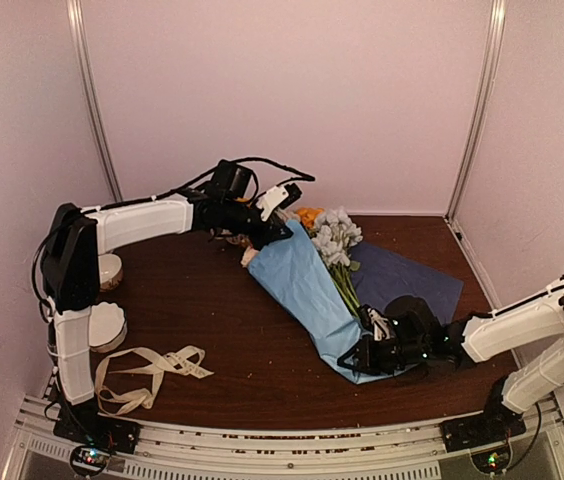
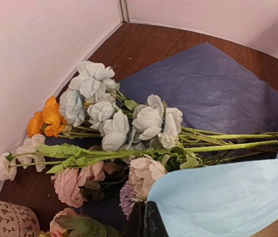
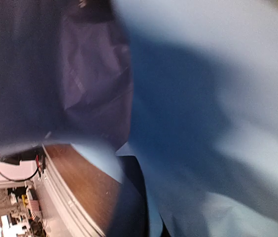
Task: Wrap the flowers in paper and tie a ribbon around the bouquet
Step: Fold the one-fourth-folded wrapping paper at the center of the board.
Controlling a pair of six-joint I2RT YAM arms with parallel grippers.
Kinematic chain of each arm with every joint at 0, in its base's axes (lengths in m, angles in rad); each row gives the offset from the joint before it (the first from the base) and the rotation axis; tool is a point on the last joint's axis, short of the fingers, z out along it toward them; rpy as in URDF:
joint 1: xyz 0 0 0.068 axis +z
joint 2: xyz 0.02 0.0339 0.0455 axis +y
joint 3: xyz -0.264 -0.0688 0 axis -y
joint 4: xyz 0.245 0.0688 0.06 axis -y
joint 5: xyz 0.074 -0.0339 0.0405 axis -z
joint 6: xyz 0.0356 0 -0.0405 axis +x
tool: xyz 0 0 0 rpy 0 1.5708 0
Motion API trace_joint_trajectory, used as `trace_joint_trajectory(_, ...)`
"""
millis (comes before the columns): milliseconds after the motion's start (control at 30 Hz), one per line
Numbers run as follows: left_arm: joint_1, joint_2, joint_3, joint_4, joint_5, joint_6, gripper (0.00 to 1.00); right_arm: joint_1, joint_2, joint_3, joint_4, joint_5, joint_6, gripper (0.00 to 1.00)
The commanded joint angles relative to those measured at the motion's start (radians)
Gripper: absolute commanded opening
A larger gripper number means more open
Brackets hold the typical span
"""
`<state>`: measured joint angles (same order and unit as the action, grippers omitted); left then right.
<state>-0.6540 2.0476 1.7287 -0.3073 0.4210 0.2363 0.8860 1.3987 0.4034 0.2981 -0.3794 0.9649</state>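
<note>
Since the left fingers (image 2: 146, 223) sit clamped on the pale edge of the paper (image 1: 302, 285) at the bloom end, the bundle's long axis runs away from them to the right fingers (image 1: 374, 352), closed at the stem end; whether those pinch a fold I cannot tell; the flowers (image 2: 129, 123) lie just beyond the left fingers on the tabletop (image 1: 222, 340); a patterned mug (image 2: 6, 219) crowds the blooms; the ribbon (image 1: 152, 370) lies well apart, nearer the left arm.
</note>
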Motion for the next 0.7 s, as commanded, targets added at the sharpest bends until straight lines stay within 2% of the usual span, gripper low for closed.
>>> trace_joint_trajectory(0,-0.002,-0.083,-0.044,0.082,-0.126,-0.05,0.0,0.065,0.002,0.055,-0.007,-0.057,-0.015,0.0)
trace_joint_trajectory(133,-0.008,-0.153,-0.125,0.07,-0.217,-0.067,0.0,0.116,0.018,0.092,0.0,-0.078,-0.002,0.0)
trace_joint_trajectory(400,-0.012,-0.345,-0.344,0.115,-0.287,-0.084,0.0,0.2,0.011,0.137,-0.03,-0.085,0.014,0.0)
trace_joint_trajectory(567,-0.034,-0.373,-0.364,0.12,-0.274,-0.091,0.0,0.213,0.005,0.062,0.116,-0.104,0.095,0.0)
trace_joint_trajectory(667,-0.051,-0.32,-0.318,0.121,-0.281,-0.096,0.0,0.196,0.012,0.032,0.121,-0.076,0.115,0.0)
